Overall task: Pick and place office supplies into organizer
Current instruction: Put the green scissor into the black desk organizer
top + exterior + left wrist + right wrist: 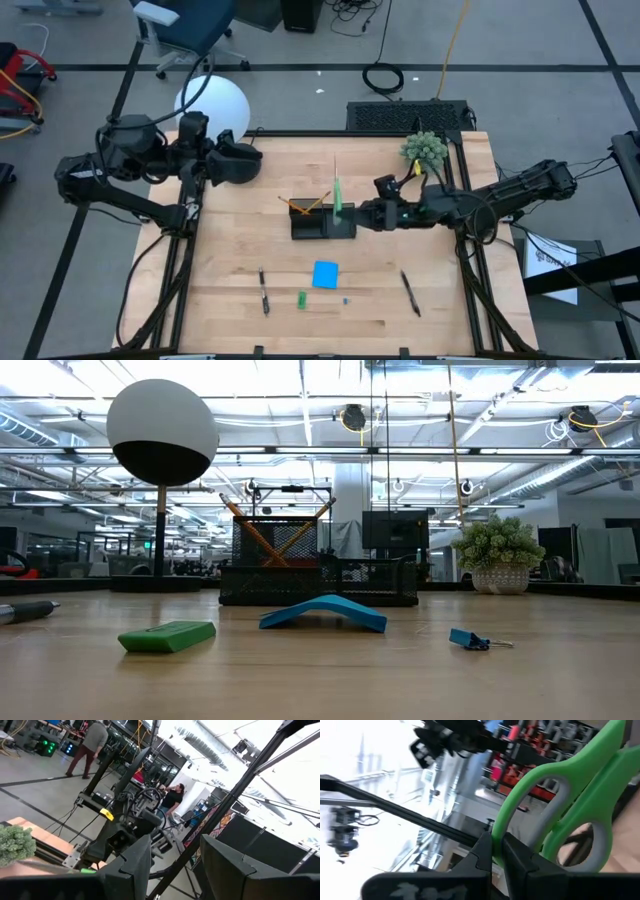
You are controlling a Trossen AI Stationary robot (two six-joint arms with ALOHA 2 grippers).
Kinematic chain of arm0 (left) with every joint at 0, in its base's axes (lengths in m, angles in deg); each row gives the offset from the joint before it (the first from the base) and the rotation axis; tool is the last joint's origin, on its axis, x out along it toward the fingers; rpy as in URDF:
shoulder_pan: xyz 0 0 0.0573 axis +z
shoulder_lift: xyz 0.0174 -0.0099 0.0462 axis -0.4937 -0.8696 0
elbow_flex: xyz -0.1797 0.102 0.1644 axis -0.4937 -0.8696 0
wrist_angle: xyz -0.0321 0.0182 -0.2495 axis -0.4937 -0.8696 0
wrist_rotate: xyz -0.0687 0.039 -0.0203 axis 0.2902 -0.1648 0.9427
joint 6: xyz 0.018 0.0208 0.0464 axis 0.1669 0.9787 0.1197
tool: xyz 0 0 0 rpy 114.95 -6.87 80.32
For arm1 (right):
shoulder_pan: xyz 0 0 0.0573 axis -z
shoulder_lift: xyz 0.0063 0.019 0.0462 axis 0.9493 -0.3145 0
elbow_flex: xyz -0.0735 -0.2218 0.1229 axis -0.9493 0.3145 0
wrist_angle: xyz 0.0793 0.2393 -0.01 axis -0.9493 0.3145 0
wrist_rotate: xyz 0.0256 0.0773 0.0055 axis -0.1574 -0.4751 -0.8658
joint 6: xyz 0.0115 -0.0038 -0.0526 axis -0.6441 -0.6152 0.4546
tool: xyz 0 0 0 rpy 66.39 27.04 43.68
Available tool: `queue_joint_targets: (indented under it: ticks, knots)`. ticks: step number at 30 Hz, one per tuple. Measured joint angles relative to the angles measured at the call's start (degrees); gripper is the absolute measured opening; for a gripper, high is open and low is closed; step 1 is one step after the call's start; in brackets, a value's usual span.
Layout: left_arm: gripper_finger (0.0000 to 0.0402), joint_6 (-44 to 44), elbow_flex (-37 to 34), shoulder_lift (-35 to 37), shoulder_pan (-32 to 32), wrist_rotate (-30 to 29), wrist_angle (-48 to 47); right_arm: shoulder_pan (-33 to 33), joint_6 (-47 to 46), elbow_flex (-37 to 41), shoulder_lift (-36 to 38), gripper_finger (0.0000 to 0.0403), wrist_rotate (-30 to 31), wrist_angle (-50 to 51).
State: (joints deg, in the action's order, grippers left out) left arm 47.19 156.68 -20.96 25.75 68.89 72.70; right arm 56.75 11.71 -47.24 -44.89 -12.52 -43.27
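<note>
High view: right gripper (352, 214) reaching flat over organizer (322, 226), pinched tight on green scissors (338, 198). Left gripper (252, 160) parked by table's (230, 310) far left corner, fingers apart, empty.

Low view: organizer mid-tabletop, small supplies in front.

Black mesh organizer (318, 582) holds two orange pencils (278, 533) crossed upright in its tall section. In front: bent blue note pad (323, 612), flat green piece (167, 635) to its left, small blue clip (467, 639) to its right, pen tip (25, 610) at the left edge. Ball lamp (162, 433) back left, potted plant (498, 553) back right.
</note>
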Motion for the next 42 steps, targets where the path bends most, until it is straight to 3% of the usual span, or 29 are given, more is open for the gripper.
queue_joint_targets:
  ticks: [14,20,33,38,42]
  knots:
    - [0.0166,-3.00,0.00,-2.83,-1.19,0.85,0.13,-0.02,0.07,0.00,-0.04,0.0009,0.15,-10.01]
    - [0.0166,3.92,0.00,-3.51,-1.52,4.44,2.41,-0.02,0.55,-1.66,-0.62,0.0009,0.25,-10.45]
    - [0.0167,32.89,0.00,-3.55,-5.00,-1.15,6.39,0.43,8.08,-13.22,-5.43,0.0009,0.23,-10.48]
    - [0.0183,46.48,0.00,-3.55,-7.41,-8.02,6.33,0.59,10.52,-16.25,-6.75,0.0009,1.66,-11.62]
    - [0.0211,57.60,0.00,-3.57,-10.38,-17.81,6.35,0.58,11.30,-18.76,-8.53,0.0009,1.70,-14.41]
